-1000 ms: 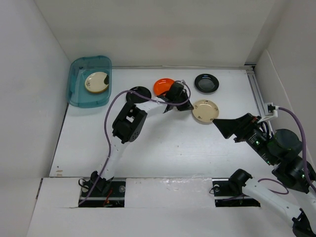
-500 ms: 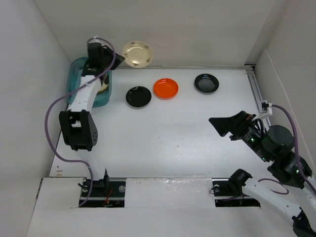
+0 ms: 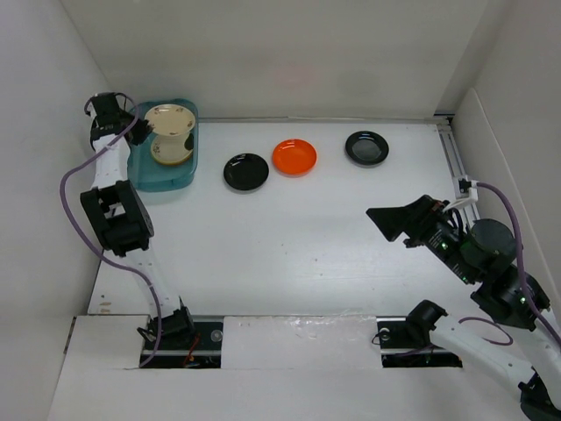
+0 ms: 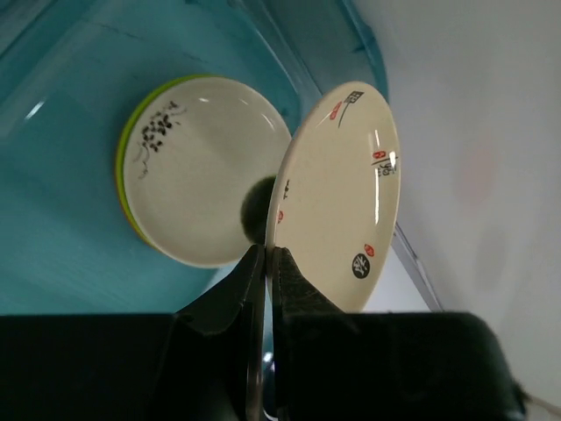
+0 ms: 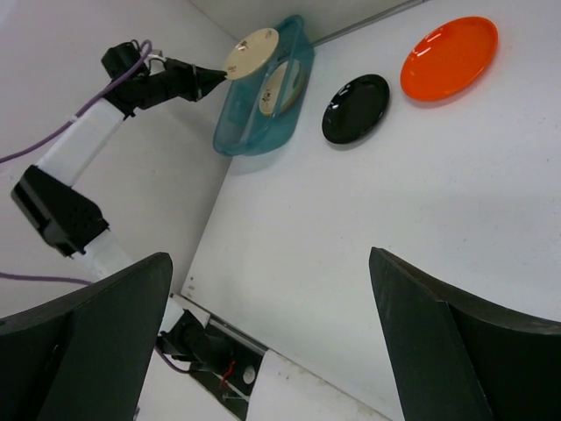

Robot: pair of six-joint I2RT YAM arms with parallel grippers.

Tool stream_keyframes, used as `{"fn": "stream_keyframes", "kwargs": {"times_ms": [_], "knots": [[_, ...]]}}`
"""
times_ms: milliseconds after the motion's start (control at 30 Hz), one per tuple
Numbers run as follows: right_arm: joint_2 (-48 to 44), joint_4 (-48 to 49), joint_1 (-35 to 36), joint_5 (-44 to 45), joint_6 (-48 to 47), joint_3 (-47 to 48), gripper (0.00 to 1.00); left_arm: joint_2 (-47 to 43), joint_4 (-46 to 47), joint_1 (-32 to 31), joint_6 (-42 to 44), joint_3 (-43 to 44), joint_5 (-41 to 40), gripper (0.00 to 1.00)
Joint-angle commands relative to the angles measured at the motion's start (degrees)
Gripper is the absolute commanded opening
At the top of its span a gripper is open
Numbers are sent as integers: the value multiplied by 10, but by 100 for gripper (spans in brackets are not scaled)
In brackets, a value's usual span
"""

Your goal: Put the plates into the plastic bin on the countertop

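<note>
So the left gripper (image 4: 267, 254) is clamped tight on the rim of a cream plate (image 4: 342, 202), the one with little red and black markings. The plate is pinched edge-on between the two fingers and hangs in the air over the teal bin (image 3: 131, 167), at the far left of the counter (image 3: 289, 246) near the wall. It isn't touching anything below it as far as I can see.

Down inside the bin a second cream plate (image 4: 202, 167) lies flat, with a dark sprig pattern on it. A green plate (image 4: 123, 180) sits under it (you only catch its lime edge poking out on one side).

Out on the counter, right of the bin, three plates sit in a loose row. First a black plate (image 3: 245, 171), then an orange plate (image 3: 294, 156) just beside it, then another black plate (image 3: 366, 147) further right and apart from those two.

The right gripper (image 5: 270, 256) is spread wide with nothing in it, up over the near right part of the counter, well apart from all the plates.
</note>
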Motion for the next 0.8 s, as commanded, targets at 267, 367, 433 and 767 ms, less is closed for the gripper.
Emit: {"fn": "stream_keyframes", "kwargs": {"times_ms": [267, 367, 433, 767], "knots": [[-17, -8, -3, 6, -9, 28, 100, 76, -49, 8, -1, 72, -65, 0], [-12, -3, -3, 1, -9, 28, 100, 63, -34, 8, -2, 57, -65, 1], [-11, 2, -3, -7, -9, 28, 100, 55, -39, 8, -2, 57, -60, 27], [-6, 13, -3, -15, -9, 23, 100, -128, 41, -31, 22, 11, 1, 100]]}}
